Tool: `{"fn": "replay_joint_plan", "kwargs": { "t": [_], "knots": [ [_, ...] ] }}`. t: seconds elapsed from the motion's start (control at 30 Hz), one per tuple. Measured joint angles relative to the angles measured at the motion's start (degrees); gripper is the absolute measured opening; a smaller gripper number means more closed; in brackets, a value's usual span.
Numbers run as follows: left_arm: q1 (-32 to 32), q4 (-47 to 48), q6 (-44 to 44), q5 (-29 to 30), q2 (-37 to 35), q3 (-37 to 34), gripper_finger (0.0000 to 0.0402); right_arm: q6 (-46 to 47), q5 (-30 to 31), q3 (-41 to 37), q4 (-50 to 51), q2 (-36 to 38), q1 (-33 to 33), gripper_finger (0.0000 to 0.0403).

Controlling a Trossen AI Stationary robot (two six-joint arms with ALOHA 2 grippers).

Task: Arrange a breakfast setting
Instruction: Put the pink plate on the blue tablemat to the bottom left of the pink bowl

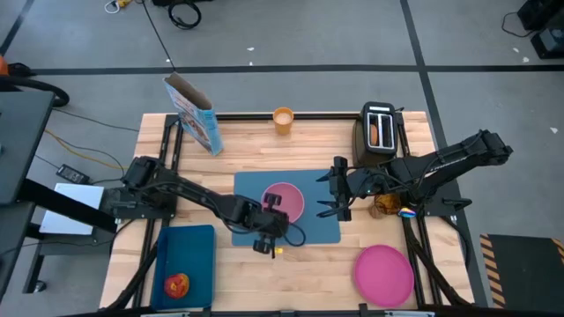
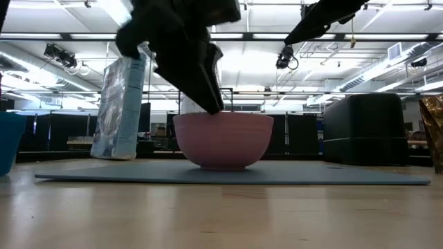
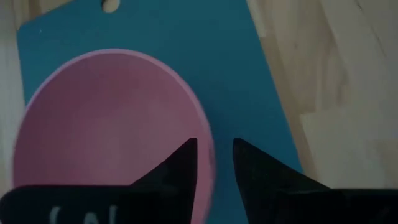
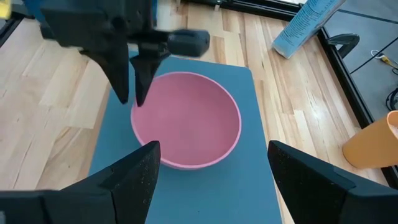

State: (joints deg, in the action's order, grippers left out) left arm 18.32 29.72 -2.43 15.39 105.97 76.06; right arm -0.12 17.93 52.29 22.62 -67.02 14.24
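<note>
Item: pink bowl (image 1: 284,201), upright on the blue placemat (image 1: 322,225) at table centre. Left gripper (image 4: 132,87) straddled the rim at the bowl's 8 o'clock, one finger inside, one outside; a narrow gap showed between the tips, and whether they pinched the wall could not be told. Right gripper (image 1: 332,187), fingers spread wide apart and empty, hovered well above the bowl's rim, off to its 3 o'clock.

Surroundings from the bowl: orange cup (image 1: 283,120) at 12, blue cereal box (image 1: 196,113) at 10, black toaster (image 1: 380,130) with toast slice (image 1: 376,132) at 2, pink plate (image 1: 384,272) at 5, red apple (image 1: 177,284) on dark-blue tray (image 1: 197,255) at 7.

Risk, as judged: a rim-only grip could tip or drag the bowl on lifting or withdrawal, rucking the placemat; the nearby right gripper could collide.
</note>
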Motion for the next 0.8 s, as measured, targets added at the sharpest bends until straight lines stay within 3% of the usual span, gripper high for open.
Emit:
{"fn": "replay_joint_plan", "kwargs": {
  "t": [0.1, 0.27, 0.37, 0.53, 0.8],
  "knots": [
    [1.05, 6.80, 0.59, 0.09, 0.00, 4.31, 0.0110, 1.62, 1.70, 0.00, 1.01, 0.00, -0.02, 0.0307],
    [4.29, 13.80, 1.83, 0.52, -1.83, 9.13, 0.0110, 8.80, 10.76, 0.00, 4.53, 0.14, -0.49, 0.0301],
    [6.66, 11.24, 1.77, 2.46, -5.48, 7.11, 0.0110, 12.06, 10.26, 0.00, 9.19, 0.78, -0.47, 0.0298],
    [9.30, 1.54, 1.97, 4.00, -12.05, -0.31, 0.0110, 16.79, 2.33, 0.02, 8.97, 1.14, 4.38, 0.0292],
    [9.87, -0.97, 10.52, 5.51, -15.52, -8.13, 0.0110, 19.89, 3.58, 3.08, 5.82, -4.15, 16.75, 0.0290]
  ]
}}
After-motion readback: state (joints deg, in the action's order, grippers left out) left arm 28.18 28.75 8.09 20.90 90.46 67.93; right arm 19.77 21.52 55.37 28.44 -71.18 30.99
